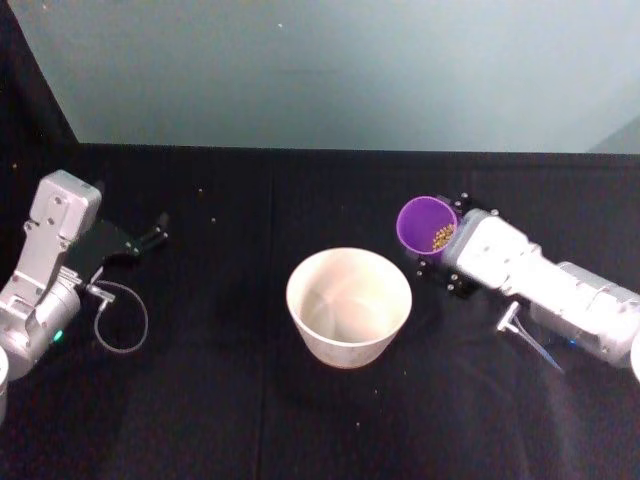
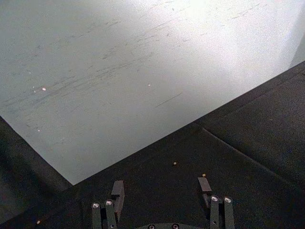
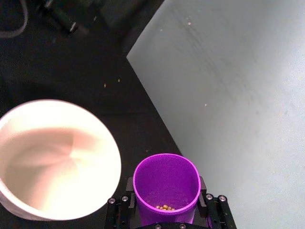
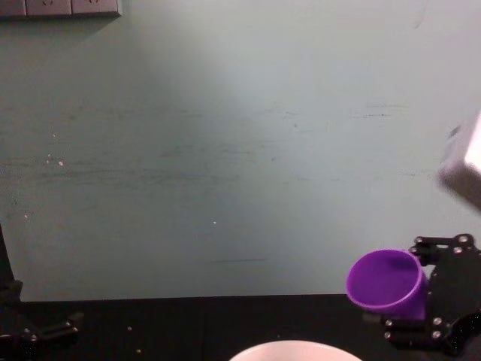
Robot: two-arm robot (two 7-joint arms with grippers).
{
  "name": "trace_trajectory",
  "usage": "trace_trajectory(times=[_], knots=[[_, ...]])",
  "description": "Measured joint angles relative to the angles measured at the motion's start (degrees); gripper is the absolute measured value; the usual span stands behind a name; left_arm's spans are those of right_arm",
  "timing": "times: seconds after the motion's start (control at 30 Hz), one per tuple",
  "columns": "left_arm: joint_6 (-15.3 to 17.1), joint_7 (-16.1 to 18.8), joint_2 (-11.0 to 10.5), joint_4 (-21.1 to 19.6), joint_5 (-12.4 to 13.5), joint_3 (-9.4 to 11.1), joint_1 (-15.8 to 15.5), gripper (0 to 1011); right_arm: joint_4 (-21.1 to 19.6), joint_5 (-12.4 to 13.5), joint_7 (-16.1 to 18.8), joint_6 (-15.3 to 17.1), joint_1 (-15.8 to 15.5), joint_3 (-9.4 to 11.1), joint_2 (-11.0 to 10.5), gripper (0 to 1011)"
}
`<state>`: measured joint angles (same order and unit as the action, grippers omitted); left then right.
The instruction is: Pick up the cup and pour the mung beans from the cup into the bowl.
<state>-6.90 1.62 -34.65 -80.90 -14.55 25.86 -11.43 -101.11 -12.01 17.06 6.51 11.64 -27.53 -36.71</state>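
Observation:
The purple cup (image 1: 427, 226) is held in my right gripper (image 1: 440, 250), lifted and tilted toward the bowl, just right of and behind the bowl's rim. Mung beans (image 1: 441, 237) lie inside it against the lower wall (image 3: 164, 207). In the right wrist view the fingers (image 3: 203, 188) clamp both sides of the cup (image 3: 166, 183). The chest view shows the cup (image 4: 386, 282) tipped to the left above the table. The pale pinkish-white bowl (image 1: 349, 305) stands at the table's middle, looking empty inside (image 3: 52, 160). My left gripper (image 1: 150, 236) rests open at the far left (image 2: 161, 188).
The table is covered in black cloth (image 1: 200, 400) with a few stray beans (image 1: 213, 221) scattered on it. A pale green wall (image 1: 330, 70) rises behind the table's back edge. A thin cable loop (image 1: 120, 320) hangs by the left arm.

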Motion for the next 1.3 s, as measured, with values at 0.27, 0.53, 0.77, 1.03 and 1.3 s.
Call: trace_trajectory(times=[0.27,0.53,0.77,1.03,1.3], knots=[[0.0,0.0,0.0,0.0,0.0,0.0,0.0,1011,-1.58,-14.65,-3.34,1.57,1.48,-4.68,-0.85,724],[0.0,0.0,0.0,0.0,0.0,0.0,0.0,1011,-2.85,-22.72,-4.22,2.15,1.93,-7.14,-1.41,724],[0.0,0.0,0.0,0.0,0.0,0.0,0.0,1011,-3.55,-30.74,-4.31,2.72,2.34,-9.97,-2.04,724],[0.0,0.0,0.0,0.0,0.0,0.0,0.0,1011,-2.99,-36.83,-5.17,2.66,2.64,-11.35,-1.88,724],[0.0,0.0,0.0,0.0,0.0,0.0,0.0,1011,-2.66,-43.61,-6.18,2.69,3.15,-12.65,-2.21,724]])
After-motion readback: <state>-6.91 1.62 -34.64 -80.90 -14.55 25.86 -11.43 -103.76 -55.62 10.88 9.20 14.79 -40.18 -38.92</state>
